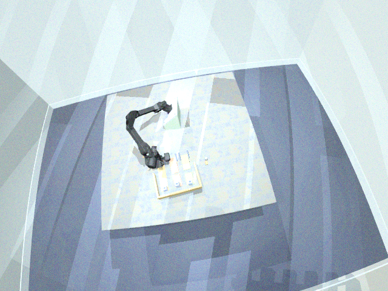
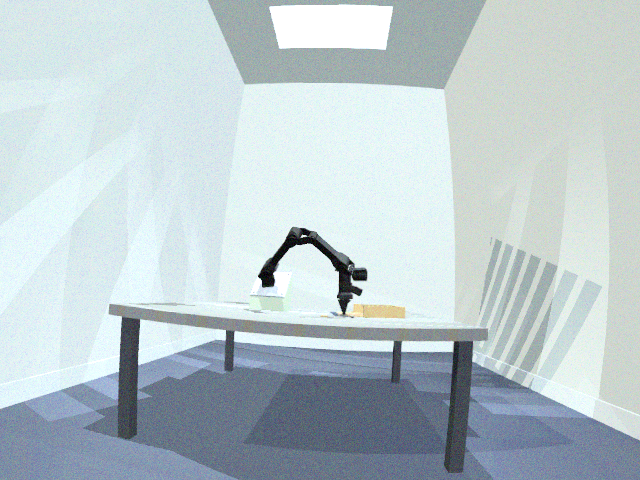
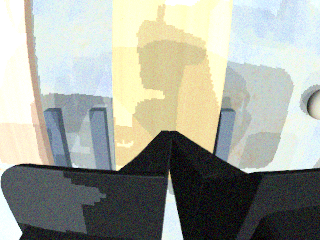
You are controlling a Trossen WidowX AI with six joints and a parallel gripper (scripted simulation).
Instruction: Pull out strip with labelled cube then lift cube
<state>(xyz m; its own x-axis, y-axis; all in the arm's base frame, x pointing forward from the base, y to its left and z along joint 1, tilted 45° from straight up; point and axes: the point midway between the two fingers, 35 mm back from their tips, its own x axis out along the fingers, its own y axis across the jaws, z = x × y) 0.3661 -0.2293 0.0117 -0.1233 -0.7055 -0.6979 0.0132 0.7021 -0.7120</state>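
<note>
My gripper [image 2: 344, 314] [image 3: 168, 139] is shut and empty, its tips low over the near end of the left yellow-tan strip [image 1: 162, 172] [image 3: 150, 75]. Whether the tips touch it is unclear. In the top view the arm hides the tips. A pinkish middle strip [image 1: 174, 165] [image 3: 12, 85] and a cream right strip [image 1: 185, 161] lie beside it. Small pale cubes stand toward the far ends of the left strip, the middle strip and the right strip; their labels are too small to read. Glare hides whether each strip is whole.
A low yellow frame [image 1: 180, 193] [image 2: 382, 311] surrounds the strips' far part. Short blue rails [image 3: 101, 135] [image 3: 226, 135] flank the left strip. A round knob [image 3: 315, 105] is right of it in the wrist view. A small yellow-white object [image 1: 206, 158] lies beside the frame. A pale green wedge [image 1: 173, 123] [image 2: 271, 302] stands by the arm's base.
</note>
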